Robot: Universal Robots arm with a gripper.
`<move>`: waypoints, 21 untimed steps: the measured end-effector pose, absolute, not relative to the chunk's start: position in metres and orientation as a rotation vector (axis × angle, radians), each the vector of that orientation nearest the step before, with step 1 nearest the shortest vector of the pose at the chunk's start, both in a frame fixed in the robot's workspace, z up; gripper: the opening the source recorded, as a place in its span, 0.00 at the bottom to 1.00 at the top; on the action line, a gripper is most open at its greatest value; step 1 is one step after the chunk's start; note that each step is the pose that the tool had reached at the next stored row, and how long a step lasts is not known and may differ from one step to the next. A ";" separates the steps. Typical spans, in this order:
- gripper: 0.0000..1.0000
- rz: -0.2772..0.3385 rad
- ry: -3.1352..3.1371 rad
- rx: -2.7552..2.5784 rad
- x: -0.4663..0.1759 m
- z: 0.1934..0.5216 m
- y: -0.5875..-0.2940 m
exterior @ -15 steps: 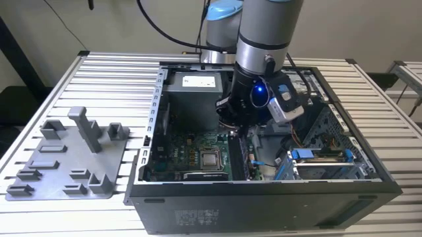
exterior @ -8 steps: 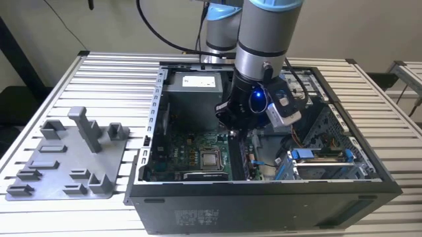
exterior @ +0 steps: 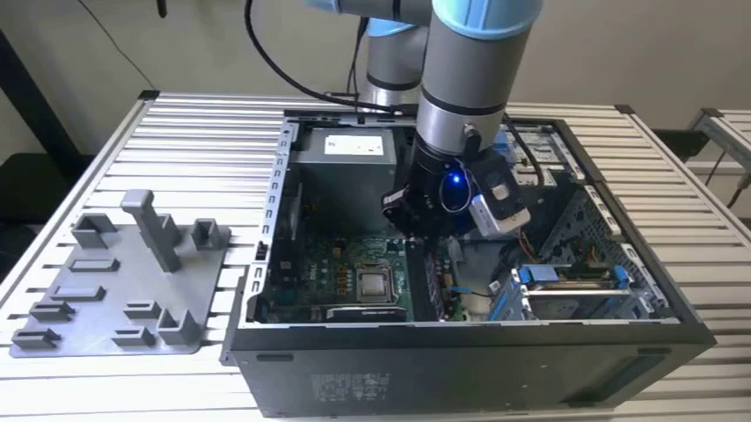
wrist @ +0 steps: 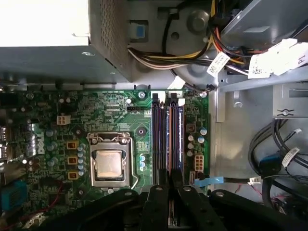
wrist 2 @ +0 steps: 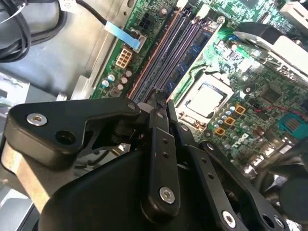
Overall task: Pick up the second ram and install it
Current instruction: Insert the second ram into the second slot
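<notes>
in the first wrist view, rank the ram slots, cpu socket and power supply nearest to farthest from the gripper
1. Ram slots: right at the gripper tips, running away from them.
2. Cpu socket: on the board beside the slots, a little off to one side.
3. Power supply: beyond the board's far edge.

No legible text, labels too small to read

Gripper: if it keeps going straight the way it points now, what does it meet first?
Most likely the memory slots on the motherboard: in both wrist views the gripper sits right over their near end. The gap between them is unclear, and a stick between the fingers can't be confirmed.
</notes>
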State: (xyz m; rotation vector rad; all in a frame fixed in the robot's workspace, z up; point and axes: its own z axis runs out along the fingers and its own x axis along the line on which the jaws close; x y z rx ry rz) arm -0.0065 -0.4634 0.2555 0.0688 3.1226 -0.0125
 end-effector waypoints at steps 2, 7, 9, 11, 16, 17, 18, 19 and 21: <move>0.14 -0.012 3.122 0.090 -0.007 0.252 -0.464; 0.14 -0.013 3.122 0.094 -0.008 0.243 -0.464; 0.14 -0.013 3.122 0.095 -0.008 0.239 -0.464; 0.14 -0.013 3.122 0.094 -0.009 0.237 -0.464; 0.14 -0.012 3.122 0.094 -0.009 0.235 -0.464; 0.14 -0.012 3.122 0.094 -0.009 0.234 -0.464; 0.14 -0.013 3.122 0.094 -0.009 0.232 -0.463; 0.14 -0.013 3.122 0.094 -0.009 0.232 -0.463; 0.14 -0.013 3.122 0.091 -0.009 0.231 -0.462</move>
